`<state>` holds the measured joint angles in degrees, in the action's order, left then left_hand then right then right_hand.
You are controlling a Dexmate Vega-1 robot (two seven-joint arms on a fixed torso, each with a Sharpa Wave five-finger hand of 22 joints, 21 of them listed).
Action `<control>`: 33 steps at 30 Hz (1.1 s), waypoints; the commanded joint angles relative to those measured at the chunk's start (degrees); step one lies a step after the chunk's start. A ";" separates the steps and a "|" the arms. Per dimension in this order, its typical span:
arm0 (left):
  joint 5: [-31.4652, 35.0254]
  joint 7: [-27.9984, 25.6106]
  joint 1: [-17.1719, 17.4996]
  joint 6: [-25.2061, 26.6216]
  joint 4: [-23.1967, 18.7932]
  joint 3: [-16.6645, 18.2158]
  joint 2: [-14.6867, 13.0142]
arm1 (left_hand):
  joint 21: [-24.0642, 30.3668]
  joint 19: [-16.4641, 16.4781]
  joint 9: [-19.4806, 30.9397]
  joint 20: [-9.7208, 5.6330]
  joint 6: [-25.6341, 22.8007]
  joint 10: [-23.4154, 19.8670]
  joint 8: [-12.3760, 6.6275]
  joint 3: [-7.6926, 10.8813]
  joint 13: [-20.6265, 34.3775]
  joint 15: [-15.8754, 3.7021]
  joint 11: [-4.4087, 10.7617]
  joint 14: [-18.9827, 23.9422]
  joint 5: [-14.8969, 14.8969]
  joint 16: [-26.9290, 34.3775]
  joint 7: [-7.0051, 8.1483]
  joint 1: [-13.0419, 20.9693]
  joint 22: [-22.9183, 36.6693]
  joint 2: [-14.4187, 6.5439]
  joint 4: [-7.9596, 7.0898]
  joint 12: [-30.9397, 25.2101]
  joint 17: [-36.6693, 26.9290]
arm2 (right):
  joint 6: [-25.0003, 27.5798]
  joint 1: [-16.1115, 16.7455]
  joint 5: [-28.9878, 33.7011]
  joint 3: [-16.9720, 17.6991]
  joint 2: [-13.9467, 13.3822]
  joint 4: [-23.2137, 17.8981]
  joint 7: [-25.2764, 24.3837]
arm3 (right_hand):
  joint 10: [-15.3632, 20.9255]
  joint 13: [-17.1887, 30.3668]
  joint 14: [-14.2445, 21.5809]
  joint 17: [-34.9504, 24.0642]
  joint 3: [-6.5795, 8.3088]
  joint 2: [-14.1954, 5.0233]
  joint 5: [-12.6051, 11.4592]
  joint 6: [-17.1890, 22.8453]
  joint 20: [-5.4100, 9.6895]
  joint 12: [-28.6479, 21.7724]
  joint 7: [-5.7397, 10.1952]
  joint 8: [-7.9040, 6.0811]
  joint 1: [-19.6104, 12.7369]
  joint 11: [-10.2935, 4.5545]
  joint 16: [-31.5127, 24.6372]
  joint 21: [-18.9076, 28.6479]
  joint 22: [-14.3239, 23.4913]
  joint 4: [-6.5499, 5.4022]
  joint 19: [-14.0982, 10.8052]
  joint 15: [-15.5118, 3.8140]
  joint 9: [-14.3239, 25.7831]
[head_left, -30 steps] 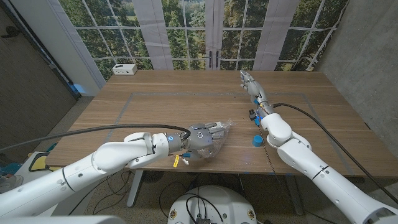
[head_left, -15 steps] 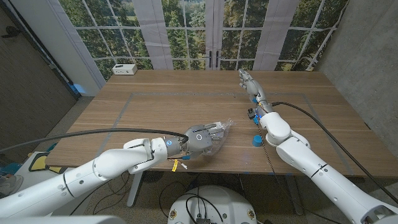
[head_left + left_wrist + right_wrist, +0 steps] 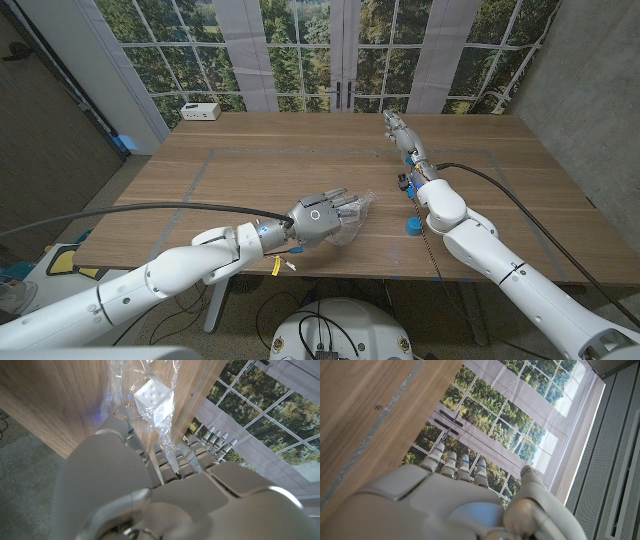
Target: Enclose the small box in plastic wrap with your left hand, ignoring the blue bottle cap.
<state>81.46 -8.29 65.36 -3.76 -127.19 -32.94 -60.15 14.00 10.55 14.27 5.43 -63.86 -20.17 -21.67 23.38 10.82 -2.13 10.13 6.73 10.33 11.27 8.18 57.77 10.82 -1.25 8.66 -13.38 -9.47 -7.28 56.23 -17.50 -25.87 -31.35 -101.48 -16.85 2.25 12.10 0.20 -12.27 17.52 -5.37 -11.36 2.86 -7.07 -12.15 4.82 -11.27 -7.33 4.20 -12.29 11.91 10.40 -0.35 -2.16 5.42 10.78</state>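
A wooden table (image 3: 250,165) stood before tall windows. The left hand (image 3: 322,217) hovered near the front edge over a crumpled sheet of clear plastic wrap (image 3: 352,222), fingers extended; whether they touched it I cannot tell. The right hand (image 3: 398,130) stood well apart, fingers straight, holding nothing. Within the wrap sat a small white box (image 3: 154,401) marked with dots like a die. A blue bottle cap (image 3: 413,227) lay nearby. The wrap looked thin, clingy and limp, best gathered by its loose edges; the box seemed light and rigid.

Even daylight enters from the far windows (image 3: 340,50); wide-angle distortion bends edges, and near hands blur in wrist views.
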 commanded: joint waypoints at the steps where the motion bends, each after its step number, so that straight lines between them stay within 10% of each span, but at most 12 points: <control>1: 5.25 -11.72 3.03 10.77 3.03 -0.03 3.21 | 0.45 0.66 0.79 -0.22 0.04 -1.03 -0.86 -0.34 0.14 -2.97 0.09 1.12 -0.14 0.39 -0.10 0.26 0.18 -0.70 0.04 -0.62 -0.22 | 0.11 -0.86 -0.43 -0.29 0.30 1.07 0.62 | 0.32 0.13 -0.02 -0.10 0.16 0.08 -0.06 0.21 0.04 0.14 0.32 0.04 0.19 0.05 -0.01 0.14 0.20 -0.11 -0.02 -0.01 0.12; 18: 3.47 -23.11 -1.22 15.42 9.23 -3.88 8.75 | 0.90 2.02 2.29 -0.37 1.13 -3.02 -1.74 -1.68 0.48 -4.67 0.29 4.04 -0.25 0.53 1.47 -0.12 0.42 -1.16 -0.41 -0.81 -0.37 | -0.71 -1.64 -1.02 -0.14 0.45 2.68 1.26 | 0.36 0.13 -0.04 -0.08 0.18 0.12 -0.07 0.19 -0.24 0.12 0.08 0.05 0.15 0.29 0.01 0.17 0.20 -0.09 -0.09 0.21 0.12; 33: 2.57 -18.72 -8.52 14.72 14.32 -8.60 12.84 | 1.28 3.09 2.09 -0.63 1.00 -4.58 -1.98 -2.81 0.64 -5.52 0.90 5.84 -0.08 0.58 1.95 -0.48 0.55 -1.20 -0.59 -0.98 -0.42 | -1.56 -2.66 -2.22 0.05 0.58 4.81 2.61 | 0.33 0.13 -0.09 -0.06 0.23 0.14 -0.07 0.23 -0.07 0.14 0.21 0.03 0.10 0.15 0.03 0.14 0.20 -0.07 -0.02 0.15 0.12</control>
<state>84.90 -27.47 61.43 10.94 -116.70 -38.45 -50.30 15.08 13.12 16.18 4.91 -62.57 -24.08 -23.34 20.89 11.35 -2.35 10.95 11.84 10.31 11.27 9.95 57.55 11.07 -2.35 7.98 -13.81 -9.75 -8.43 54.22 -18.85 -26.06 -30.87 -97.95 -15.03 2.25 12.10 0.20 -12.27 17.52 -5.37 -11.36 2.86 -7.07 -12.15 4.82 -11.27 -7.33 4.19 -12.30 11.91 10.41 -0.35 -2.16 5.42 10.78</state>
